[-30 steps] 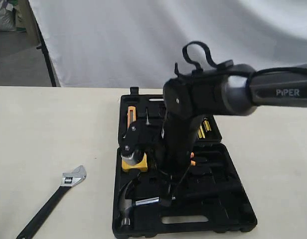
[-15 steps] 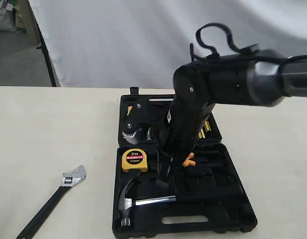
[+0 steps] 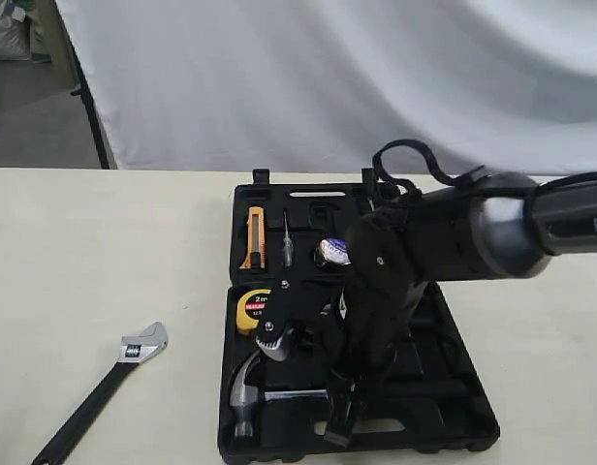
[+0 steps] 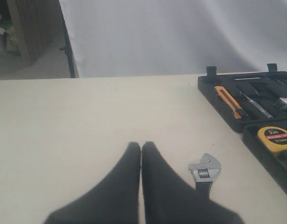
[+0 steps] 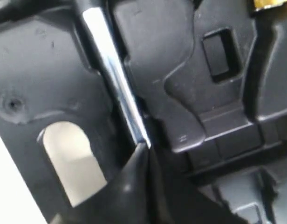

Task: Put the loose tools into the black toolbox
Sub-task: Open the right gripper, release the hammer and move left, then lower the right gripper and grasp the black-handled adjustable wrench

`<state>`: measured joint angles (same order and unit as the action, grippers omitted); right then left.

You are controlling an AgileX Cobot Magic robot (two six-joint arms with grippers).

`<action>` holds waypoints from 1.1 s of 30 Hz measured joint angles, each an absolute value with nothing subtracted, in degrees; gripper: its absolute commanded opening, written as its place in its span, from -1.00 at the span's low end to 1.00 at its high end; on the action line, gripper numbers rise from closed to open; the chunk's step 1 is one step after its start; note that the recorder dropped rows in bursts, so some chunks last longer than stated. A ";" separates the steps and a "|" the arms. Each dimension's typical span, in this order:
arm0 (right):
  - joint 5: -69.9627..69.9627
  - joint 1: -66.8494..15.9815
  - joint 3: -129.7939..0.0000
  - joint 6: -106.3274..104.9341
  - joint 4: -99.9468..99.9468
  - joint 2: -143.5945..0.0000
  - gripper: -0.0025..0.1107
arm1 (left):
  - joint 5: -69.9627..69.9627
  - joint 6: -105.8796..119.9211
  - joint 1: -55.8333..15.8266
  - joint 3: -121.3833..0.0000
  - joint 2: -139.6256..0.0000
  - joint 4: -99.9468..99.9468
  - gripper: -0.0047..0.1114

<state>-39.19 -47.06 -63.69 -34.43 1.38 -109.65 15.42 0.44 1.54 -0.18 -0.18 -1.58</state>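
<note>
Claw hammer (image 3: 245,395) lies in the handle-slot half of the black toolbox (image 3: 454,407), chrome neck along its recess. Right gripper (image 5: 144,151): fingers pressed together, holding nothing, closed tip against the chrome neck. Judged a nudge to seat the hammer, not a grasp.

Tape roll (image 3: 329,252) sits in the other half. Adjustable wrench (image 3: 105,387) lies loose on the worktop (image 3: 105,252), apart from the box.

Left gripper (image 4: 141,148): fingers pressed together, empty, held up above the worktop. It must spread before any pick.
</note>
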 measured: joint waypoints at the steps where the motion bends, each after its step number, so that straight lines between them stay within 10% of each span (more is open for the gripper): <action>1: -39.42 -47.06 -63.94 -34.43 1.38 -109.74 -0.96 | 15.42 0.44 1.54 -0.18 -0.18 -1.58 -0.91; 28: -18.13 -58.66 -81.62 -33.65 -23.49 -118.04 -0.96 | 15.42 0.44 1.54 -0.18 -0.18 -1.58 -0.91; 33: -22.91 -59.14 -90.16 -30.06 -23.49 -124.59 -0.38 | 15.42 0.44 1.54 -0.18 -0.18 -1.58 -0.91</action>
<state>-22.91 -59.14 -90.16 -30.06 -23.49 -124.59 15.42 0.44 1.54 -0.18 -0.18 -1.58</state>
